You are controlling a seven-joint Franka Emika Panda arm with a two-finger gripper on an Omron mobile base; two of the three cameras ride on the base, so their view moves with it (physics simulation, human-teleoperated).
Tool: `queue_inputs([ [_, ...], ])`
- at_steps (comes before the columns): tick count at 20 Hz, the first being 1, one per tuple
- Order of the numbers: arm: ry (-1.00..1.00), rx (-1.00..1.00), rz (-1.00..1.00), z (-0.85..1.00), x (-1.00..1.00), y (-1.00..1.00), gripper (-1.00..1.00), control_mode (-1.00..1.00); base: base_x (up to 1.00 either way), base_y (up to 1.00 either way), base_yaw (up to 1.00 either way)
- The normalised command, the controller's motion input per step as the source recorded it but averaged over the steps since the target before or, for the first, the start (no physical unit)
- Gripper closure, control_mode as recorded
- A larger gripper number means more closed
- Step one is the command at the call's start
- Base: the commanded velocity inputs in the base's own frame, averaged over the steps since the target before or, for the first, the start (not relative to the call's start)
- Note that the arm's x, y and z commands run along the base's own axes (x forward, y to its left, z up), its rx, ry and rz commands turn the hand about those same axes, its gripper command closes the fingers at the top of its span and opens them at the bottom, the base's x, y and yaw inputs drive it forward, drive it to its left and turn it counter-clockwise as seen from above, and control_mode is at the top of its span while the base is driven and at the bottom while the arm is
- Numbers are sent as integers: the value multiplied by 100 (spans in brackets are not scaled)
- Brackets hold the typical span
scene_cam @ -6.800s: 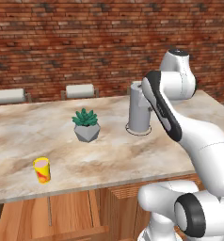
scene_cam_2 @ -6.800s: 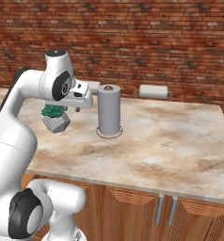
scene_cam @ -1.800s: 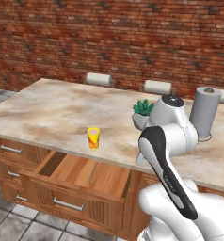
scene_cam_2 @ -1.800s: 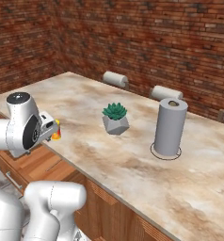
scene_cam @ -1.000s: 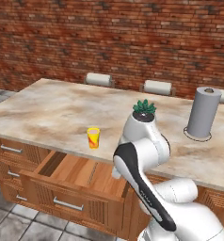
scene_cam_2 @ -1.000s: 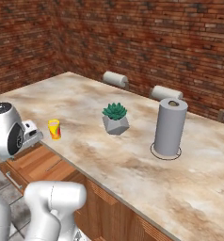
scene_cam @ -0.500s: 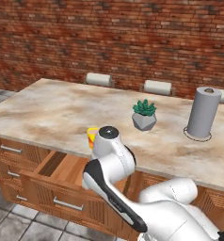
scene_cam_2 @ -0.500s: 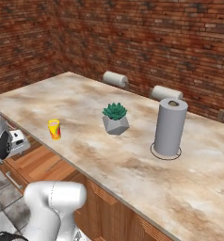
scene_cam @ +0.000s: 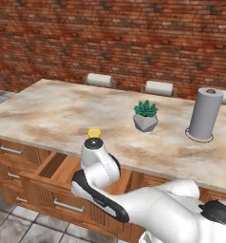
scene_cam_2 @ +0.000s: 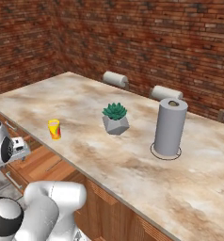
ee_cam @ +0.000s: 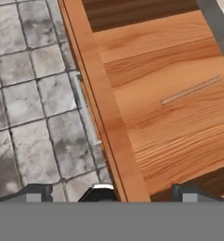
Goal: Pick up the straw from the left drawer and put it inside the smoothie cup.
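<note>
The arm (scene_cam: 98, 166) hides most of the smoothie cup (scene_cam: 93, 133) and part of the left drawer (scene_cam: 48, 178).

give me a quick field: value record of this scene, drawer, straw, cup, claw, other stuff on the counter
drawer: pulled open, wooden floor showing
straw: lying flat on the drawer floor, untouched
cup: upright on the counter, near its front edge above the drawer
claw: open, empty, over the drawer's front edge, tips apart
plant: mid-counter, in a grey pot
paper towel roll: upright on its stand, beside the plant
task stage: straw not yet grasped
</note>
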Motion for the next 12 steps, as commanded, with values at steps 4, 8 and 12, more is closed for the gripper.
queue_inputs([
  [4, 0, -1, -2, -43, 48, 7, -100, -100, 0, 0, 0],
  [8, 1, 0, 0, -43, 41, 0, -100, -100, 0, 0, 0],
  [12, 6, 0, 0, -46, 31, 0, -100, -100, 0, 0, 0],
])
